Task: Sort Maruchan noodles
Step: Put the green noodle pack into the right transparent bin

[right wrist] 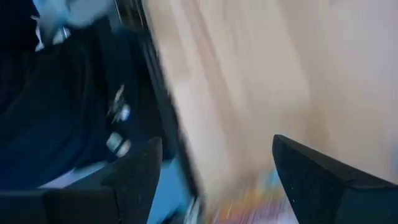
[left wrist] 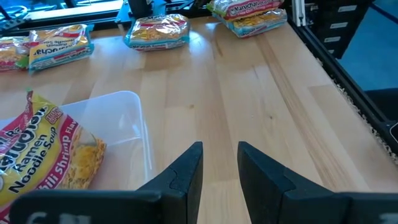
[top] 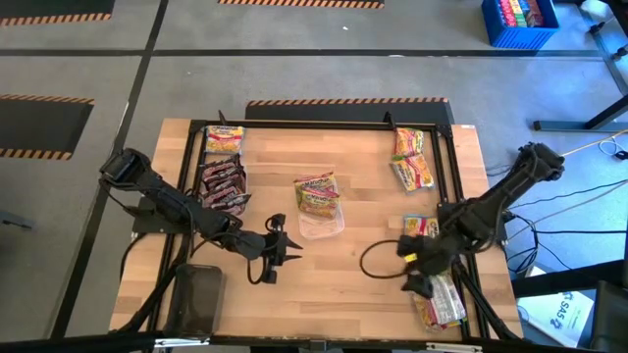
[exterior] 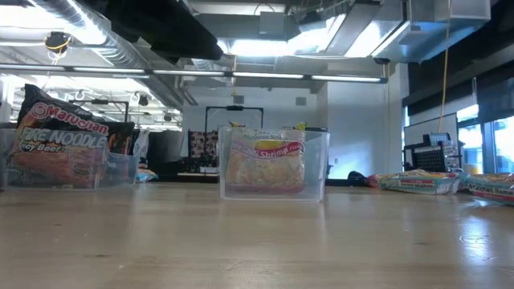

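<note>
Tabletop: right pincer [right wrist: 214, 180] wide, empty.

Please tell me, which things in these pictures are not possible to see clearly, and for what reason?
- Right gripper: right wrist view is motion-blurred; the noodle packet below its wide fingers is a smear, its print unreadable.
- Packets by the right gripper: high view, partly covered by the arm.
- Clear tray: low view, its wall hazes the packet inside.
</note>
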Controlling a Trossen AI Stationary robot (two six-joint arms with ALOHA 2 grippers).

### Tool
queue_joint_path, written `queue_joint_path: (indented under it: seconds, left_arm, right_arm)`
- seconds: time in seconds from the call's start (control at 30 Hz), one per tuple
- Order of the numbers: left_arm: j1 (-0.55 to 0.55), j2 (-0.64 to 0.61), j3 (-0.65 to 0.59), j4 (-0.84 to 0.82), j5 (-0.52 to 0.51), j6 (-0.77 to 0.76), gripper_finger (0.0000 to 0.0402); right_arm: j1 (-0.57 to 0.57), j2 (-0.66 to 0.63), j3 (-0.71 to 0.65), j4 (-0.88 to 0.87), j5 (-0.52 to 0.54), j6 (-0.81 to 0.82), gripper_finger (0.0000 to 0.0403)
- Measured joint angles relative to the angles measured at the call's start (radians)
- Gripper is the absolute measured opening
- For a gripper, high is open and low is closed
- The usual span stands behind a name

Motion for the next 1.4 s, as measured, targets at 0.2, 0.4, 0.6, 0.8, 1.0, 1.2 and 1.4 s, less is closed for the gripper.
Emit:
queue_joint_path:
  seconds: [0.2,0.4,0.6,0.8,1.0,1.2,1.4]
  left_arm:
    - [0.0,0.0,0.0,0.0,0.0,0.005,0.0093]
    - [0.0,0.0,0.0,0.0,-0.003,0.008,0.0093]
    - [0.0,0.0,0.0,0.0,-0.005,0.008,0.0094]
    - [0.01,0.0,0.0,0.001,-0.006,0.002,0.0093]
    - [0.01,0.0,0.0,0.001,-0.006,0.002,0.0092]
    - [0.013,0.0,0.0,0.001,-0.006,0.002,0.0094]
    - [0.013,0.0,0.0,0.001,-0.006,0.001,0.0093]
  right_arm:
    - [0.063,-0.003,0.059,-0.182,0.001,0.291,0.0287]
    - [0.165,0.077,0.026,-0.27,-0.022,0.44,0.0287]
    - [0.229,0.167,0.018,-0.253,0.035,0.497,0.0287]
    - [0.257,0.268,0.018,-0.266,0.032,0.486,0.0287]
    - [0.254,0.358,0.018,-0.245,0.06,0.428,0.0287]
    - [0.232,0.435,0.018,-0.254,-0.015,0.401,0.0285]
    - [0.232,0.443,0.018,-0.252,-0.022,0.397,0.0227]
